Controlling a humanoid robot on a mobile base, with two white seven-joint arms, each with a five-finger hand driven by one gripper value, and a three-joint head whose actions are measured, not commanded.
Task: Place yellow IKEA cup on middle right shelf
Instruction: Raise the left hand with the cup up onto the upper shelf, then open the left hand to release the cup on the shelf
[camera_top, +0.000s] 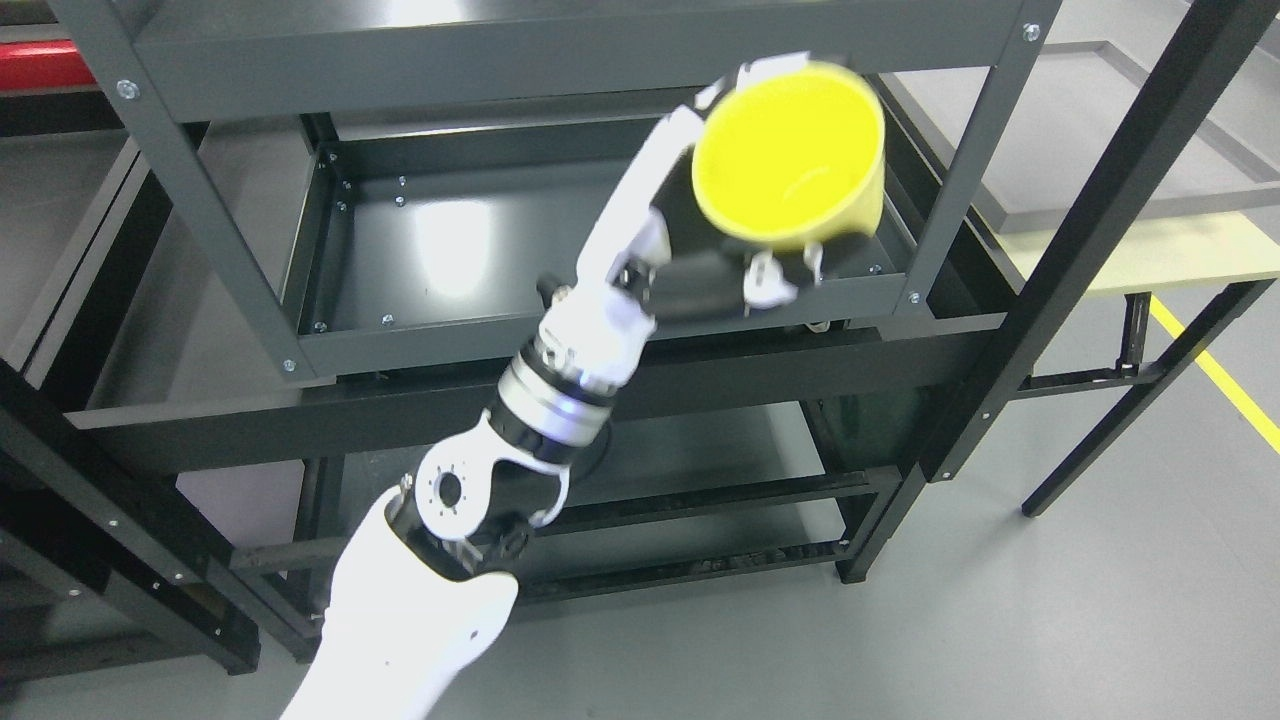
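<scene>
I see the left hand (700, 240) with its white fingers (770, 280) wrapped around the bright yellow plastic cup (790, 155). The cup is tilted, mouth toward the camera, held above the right end of the dark grey metal shelf tray (600, 325). Cup slightly blurred.

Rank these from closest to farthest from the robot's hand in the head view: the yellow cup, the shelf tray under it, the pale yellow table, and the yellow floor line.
1. Yellow cup: held in the left hand.
2. Shelf tray: directly under and behind the hand.
3. Pale yellow table: off to the right.
4. Yellow floor line: on the floor, lower right, beyond the table's near edge.
</scene>
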